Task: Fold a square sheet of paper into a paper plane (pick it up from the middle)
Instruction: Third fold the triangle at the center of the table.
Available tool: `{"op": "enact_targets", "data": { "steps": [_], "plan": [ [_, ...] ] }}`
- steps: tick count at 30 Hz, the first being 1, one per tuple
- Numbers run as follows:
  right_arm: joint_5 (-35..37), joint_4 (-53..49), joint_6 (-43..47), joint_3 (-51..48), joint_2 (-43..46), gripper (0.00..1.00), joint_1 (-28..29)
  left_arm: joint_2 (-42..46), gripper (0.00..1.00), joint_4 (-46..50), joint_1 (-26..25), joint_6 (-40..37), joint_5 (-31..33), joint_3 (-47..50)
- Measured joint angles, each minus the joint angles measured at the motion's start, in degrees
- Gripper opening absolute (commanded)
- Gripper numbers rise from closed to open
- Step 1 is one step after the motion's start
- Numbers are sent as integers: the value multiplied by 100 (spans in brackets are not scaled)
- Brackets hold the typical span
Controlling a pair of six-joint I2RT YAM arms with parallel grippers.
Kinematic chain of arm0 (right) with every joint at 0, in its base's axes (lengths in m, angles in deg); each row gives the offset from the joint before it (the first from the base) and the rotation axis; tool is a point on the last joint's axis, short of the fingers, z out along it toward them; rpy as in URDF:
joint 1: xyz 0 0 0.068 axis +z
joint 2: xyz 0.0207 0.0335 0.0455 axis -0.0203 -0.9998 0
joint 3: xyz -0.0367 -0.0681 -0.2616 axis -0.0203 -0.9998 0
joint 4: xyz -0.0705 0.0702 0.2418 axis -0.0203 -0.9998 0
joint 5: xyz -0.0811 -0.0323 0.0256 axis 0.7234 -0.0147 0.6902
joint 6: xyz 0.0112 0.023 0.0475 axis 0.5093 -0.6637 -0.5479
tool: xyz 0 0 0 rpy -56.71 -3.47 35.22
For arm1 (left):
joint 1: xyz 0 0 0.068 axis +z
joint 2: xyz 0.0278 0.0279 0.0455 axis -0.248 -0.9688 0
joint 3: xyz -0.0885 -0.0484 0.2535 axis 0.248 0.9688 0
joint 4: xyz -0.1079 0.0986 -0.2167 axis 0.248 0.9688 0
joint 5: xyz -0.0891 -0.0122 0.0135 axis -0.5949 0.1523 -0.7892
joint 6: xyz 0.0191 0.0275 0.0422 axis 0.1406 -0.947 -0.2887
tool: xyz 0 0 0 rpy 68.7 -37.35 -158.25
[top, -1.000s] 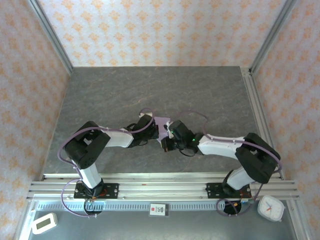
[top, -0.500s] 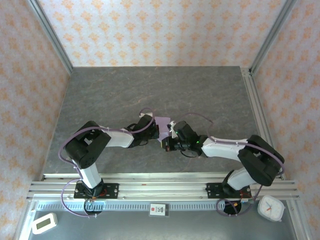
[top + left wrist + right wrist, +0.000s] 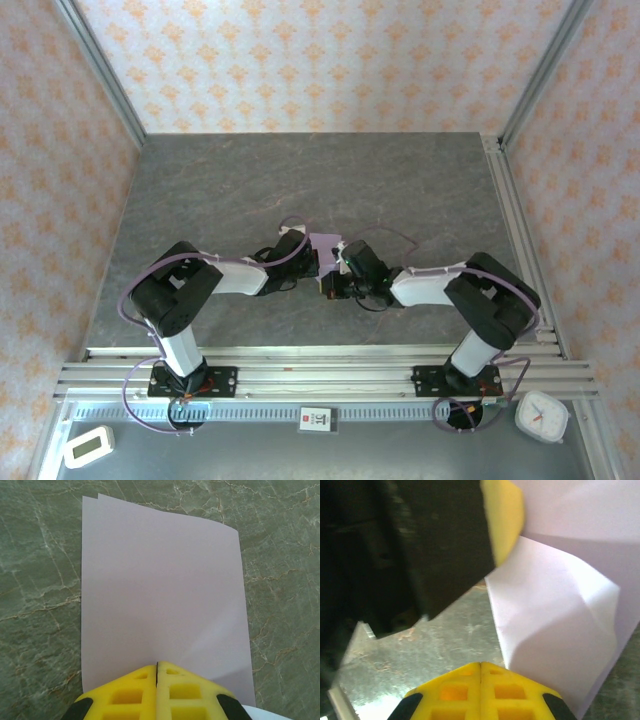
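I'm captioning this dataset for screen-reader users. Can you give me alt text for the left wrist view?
A pale lilac sheet of paper lies on a grey-green marbled table, with a second layer peeking out at its far left corner. The left gripper, its yellow fingertips shut together, meets the sheet's near edge at the bottom centre.

From my remote seat I looked down on a grey, marble-veined bench (image 3: 300, 180), closed in on three sides by walls (image 3: 320, 60) papered in cream with an orange damask motif. Aluminium posts (image 3: 102, 70) ran up the corners, and a slotted aluminium rail (image 3: 320, 372) crossed the near edge. Below it lay a white timer (image 3: 88, 446), a small label card (image 3: 318, 419) and a white clock (image 3: 541, 416). The light was soft and even.
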Motion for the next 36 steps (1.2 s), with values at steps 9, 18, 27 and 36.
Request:
{"op": "enact_targets", "data": {
  "steps": [9,18,27,36],
  "plan": [
    [44,111,11,-229,-7,0,-20,-61,0,-136,-9,105,-33,-2],
    [195,476,-184,-789,343,0,-35,-103,0,-223,-11,122,-133,-2],
    [199,579,-697,-1102,597,0,-291,-122,0,-337,-35,413,-125,50],
    [201,33,-704,-824,599,0,-522,264,0,-1078,-37,1683,-35,890]
  ]
}}
